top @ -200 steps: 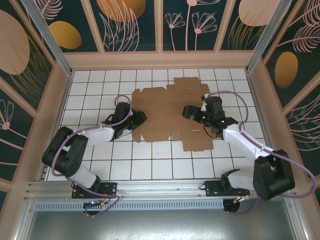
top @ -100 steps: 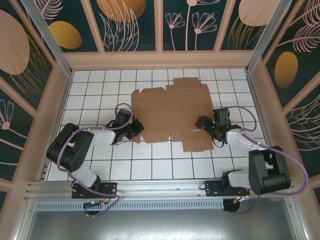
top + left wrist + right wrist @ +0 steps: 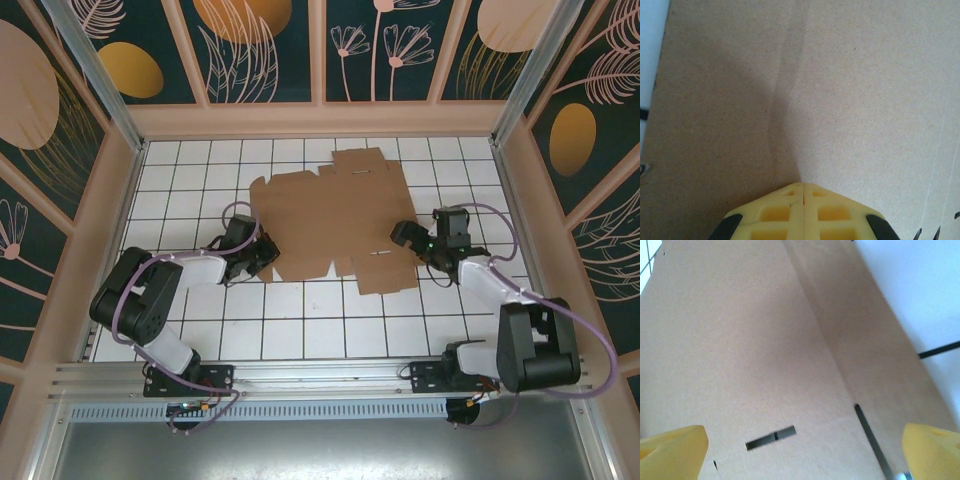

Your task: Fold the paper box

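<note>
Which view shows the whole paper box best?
Top external: the paper box lies flat, all flaps in frame. The left wrist view gives a close patch with a crease; the right wrist view, one with a slot.

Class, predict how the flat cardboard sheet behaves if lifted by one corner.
The paper box looks thin and wide, so it would probably droop. Its crease lines likely let flaps hinge. Flat on smooth tiles, it should slide easily.

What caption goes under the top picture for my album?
Flat brown paper box on white tiles, left gripper shut at its corner, right gripper open at its edge.
</note>
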You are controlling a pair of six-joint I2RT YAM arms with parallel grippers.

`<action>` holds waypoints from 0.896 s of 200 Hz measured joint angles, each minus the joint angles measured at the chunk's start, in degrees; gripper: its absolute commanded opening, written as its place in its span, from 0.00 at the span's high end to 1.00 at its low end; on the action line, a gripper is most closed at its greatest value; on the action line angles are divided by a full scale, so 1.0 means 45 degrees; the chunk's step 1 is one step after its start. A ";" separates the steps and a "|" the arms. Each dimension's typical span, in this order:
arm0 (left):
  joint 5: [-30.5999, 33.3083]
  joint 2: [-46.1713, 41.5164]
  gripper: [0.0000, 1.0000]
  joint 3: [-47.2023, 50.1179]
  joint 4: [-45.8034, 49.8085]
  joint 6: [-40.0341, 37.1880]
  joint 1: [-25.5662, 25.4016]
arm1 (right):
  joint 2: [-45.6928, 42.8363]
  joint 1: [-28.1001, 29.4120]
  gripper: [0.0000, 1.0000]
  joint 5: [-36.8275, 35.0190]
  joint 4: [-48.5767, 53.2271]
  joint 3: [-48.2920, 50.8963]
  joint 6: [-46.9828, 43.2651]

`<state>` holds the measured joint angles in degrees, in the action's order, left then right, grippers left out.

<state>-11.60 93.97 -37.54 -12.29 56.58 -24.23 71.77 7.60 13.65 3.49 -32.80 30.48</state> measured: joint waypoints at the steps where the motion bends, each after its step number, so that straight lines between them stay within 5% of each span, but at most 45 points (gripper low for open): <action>1: -0.0005 0.0015 1.00 -0.0029 0.0029 0.0000 0.0005 | -0.0029 -0.0010 0.01 0.0000 0.0005 0.0019 -0.0005; 99: -0.1783 0.3245 1.00 -0.4415 0.2555 -0.2535 0.0204 | 0.0408 -0.0661 0.03 0.2958 -0.0942 0.1496 0.0102; 179: -0.0942 0.3526 1.00 -0.5542 0.3827 -0.3949 0.0593 | 0.0126 -0.0646 0.08 0.5149 -0.3313 0.2686 0.1370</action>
<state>-15.84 109.84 -62.48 4.93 38.81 -21.56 72.34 4.69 36.82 -11.42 -20.71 36.64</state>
